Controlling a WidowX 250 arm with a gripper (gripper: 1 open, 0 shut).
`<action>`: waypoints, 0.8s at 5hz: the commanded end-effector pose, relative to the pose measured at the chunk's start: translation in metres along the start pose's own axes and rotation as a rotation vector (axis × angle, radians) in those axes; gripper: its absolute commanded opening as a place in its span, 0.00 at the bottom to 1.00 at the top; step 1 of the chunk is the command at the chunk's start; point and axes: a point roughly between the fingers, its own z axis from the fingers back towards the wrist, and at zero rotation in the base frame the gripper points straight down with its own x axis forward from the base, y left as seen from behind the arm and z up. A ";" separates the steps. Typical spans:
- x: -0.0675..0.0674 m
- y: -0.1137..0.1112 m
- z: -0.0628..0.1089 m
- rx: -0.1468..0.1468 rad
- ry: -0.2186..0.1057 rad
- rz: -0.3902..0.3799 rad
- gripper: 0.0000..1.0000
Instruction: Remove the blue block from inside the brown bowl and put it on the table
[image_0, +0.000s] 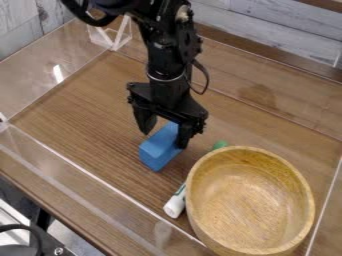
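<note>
Black hand (166, 126) vert., spread over blue block (162, 150).
</note>
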 end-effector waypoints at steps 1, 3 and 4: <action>0.009 0.005 0.006 0.007 -0.037 0.009 1.00; 0.009 0.007 0.004 0.013 -0.039 0.009 1.00; 0.009 0.007 0.003 0.016 -0.040 0.009 1.00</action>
